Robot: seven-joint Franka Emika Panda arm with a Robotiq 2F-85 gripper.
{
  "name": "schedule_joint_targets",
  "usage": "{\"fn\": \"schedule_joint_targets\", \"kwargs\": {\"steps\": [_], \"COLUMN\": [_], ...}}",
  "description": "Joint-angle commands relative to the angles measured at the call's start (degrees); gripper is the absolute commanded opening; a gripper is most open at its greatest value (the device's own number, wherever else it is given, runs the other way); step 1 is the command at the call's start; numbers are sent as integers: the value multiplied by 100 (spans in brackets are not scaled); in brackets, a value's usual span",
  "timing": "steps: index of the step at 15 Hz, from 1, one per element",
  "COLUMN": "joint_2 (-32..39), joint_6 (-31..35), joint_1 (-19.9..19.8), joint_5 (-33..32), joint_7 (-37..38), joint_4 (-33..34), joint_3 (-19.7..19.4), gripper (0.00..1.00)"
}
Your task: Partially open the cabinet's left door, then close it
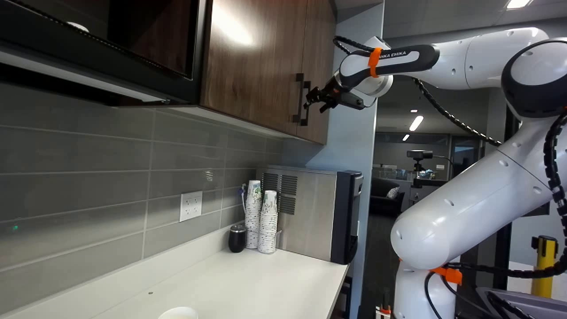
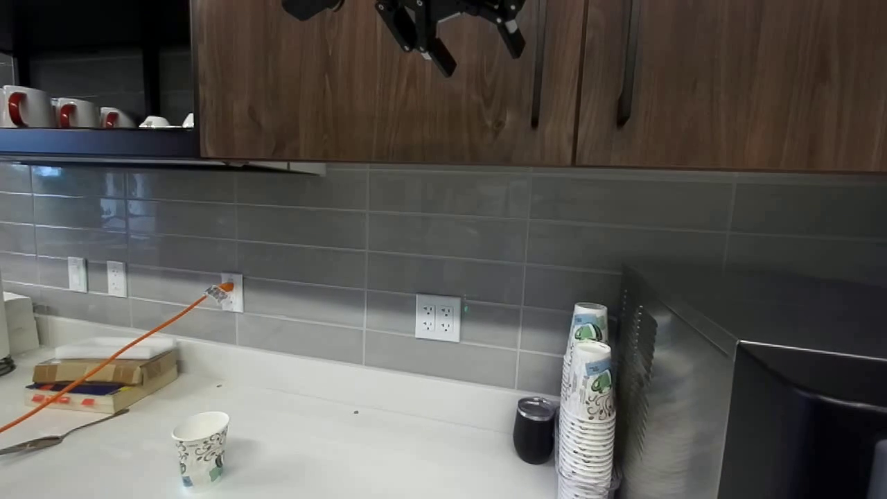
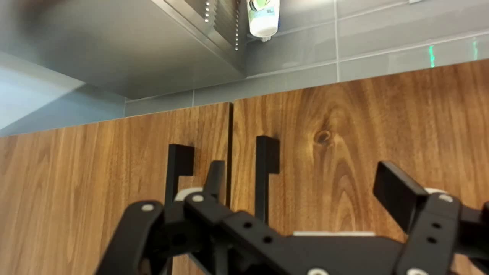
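Observation:
The dark walnut cabinet hangs on the wall, and its left door (image 1: pixel 257 66) is closed, flush with the right door. The left door also shows in an exterior view (image 2: pixel 388 104) and in the wrist view (image 3: pixel 336 126), which stands upside down. Its black vertical bar handle (image 2: pixel 540 69) also shows in the wrist view (image 3: pixel 262 175). My gripper is open and empty in front of the doors, seen in both exterior views (image 1: pixel 312 101) (image 2: pixel 479 52) and the wrist view (image 3: pixel 300 172). In the wrist view the handle lies between the spread fingers, nearer the image-left one. I see no contact.
The right door (image 2: pixel 748 83) has its own black handle (image 2: pixel 629 69) close beside. A black open shelf unit (image 2: pixel 97 144) adjoins the cabinet. Below are a white counter (image 1: pixel 248 288), a steel machine (image 1: pixel 308 212), stacked paper cups (image 1: pixel 267 226) and a black tumbler (image 1: pixel 237 239).

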Motion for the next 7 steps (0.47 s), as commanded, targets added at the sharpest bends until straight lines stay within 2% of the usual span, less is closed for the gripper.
{"fn": "schedule_joint_targets", "kwargs": {"steps": [1, 2, 7], "joint_2": [-302, -96, -180], "joint_6": [-233, -122, -167], "joint_1": [88, 50, 54], "joint_5": [52, 16, 11], "joint_7": [-93, -31, -28], "joint_4": [-165, -47, -95], "joint_3": [51, 27, 53], "gripper": [100, 100, 100]}}
